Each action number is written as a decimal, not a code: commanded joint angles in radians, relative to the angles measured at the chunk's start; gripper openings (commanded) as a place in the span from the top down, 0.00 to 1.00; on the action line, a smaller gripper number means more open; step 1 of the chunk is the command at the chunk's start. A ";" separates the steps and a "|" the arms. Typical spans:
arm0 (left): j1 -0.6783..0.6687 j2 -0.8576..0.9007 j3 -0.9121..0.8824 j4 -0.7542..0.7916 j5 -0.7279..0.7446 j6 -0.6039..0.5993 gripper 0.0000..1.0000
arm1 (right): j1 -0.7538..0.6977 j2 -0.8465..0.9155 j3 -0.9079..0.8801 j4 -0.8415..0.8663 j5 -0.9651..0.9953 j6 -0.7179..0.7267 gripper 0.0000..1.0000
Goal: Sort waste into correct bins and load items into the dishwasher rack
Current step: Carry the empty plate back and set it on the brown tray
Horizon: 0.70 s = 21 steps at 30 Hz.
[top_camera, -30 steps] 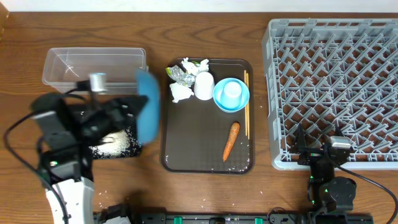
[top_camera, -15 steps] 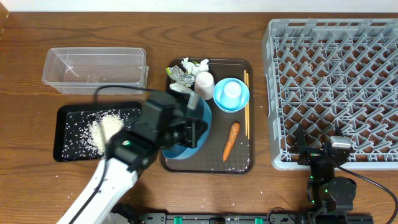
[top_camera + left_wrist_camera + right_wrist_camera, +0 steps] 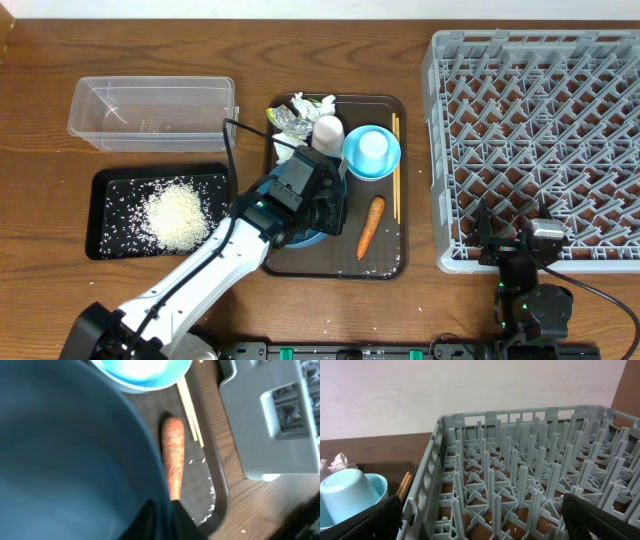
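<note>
- Now, the dark-blue dish [image 3: 298, 240] sits at about 7 o'clock on the brown serving tray [image 3: 388, 262]. In the overhead view the left arm hides most of it.
- Treat it as rigid, smooth and probably heavy for its width. A glossy rim can slide out of a thin pinch, and it may chip if you knock it on a peg.
- Your left gripper [image 3: 161, 512] is opening to let go of the dish's rim, as far as the wrist view shows. If you grip it again, seat the rim deep between the pads, because a wide dish hung from one edge will want to swing.
- The carrot [image 3: 371, 226] lies just beside the dish at 3 o'clock, with the chopsticks [image 3: 396, 170] beyond it. The light-blue bowl [image 3: 352, 160] is at 1 o'clock.
- The dishwasher rack [image 3: 440, 150] stands close by, at 3 o'clock from the tray. Your right gripper [image 3: 485, 517] hangs over the rack's near edge, jaws spread wide and holding nothing.
</note>
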 commanded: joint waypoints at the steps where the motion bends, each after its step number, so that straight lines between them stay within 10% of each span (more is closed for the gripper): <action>1: 0.006 0.010 0.022 -0.002 0.001 0.009 0.75 | -0.014 0.000 -0.002 -0.004 0.010 -0.002 0.01; 15: -0.050 -0.091 0.023 0.005 0.038 0.042 0.60 | -0.014 0.003 -0.002 -0.003 0.010 -0.002 0.01; 18: -0.092 -0.109 0.023 0.005 0.036 0.077 0.24 | -0.014 0.003 -0.002 -0.003 0.010 -0.002 0.01; 21: -0.122 -0.102 0.023 0.005 0.036 0.076 0.17 | -0.014 0.003 -0.002 -0.004 0.010 -0.002 0.01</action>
